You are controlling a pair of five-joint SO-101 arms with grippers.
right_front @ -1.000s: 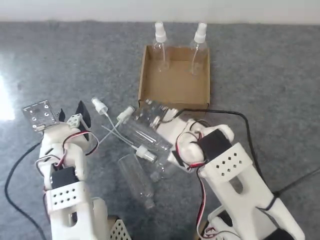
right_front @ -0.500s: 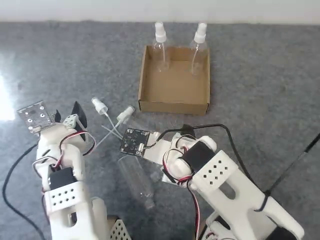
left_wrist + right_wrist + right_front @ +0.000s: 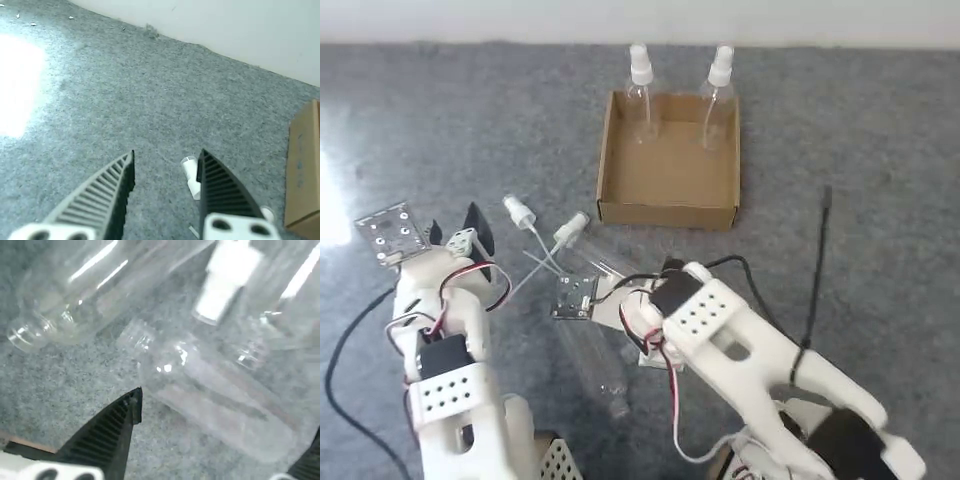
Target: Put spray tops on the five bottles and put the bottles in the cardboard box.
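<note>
Right gripper (image 3: 225, 417) spread above uncapped bottle (image 3: 200, 382), seemingly not touching.

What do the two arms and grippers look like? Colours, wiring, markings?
Left arm and right arm: white printed shells, hole-patterned plates, black servos, loose red, black and white wires, plus trailing black cables. Left gripper and right gripper: black triangular fingers with ribbed inner faces on white bases.
</note>
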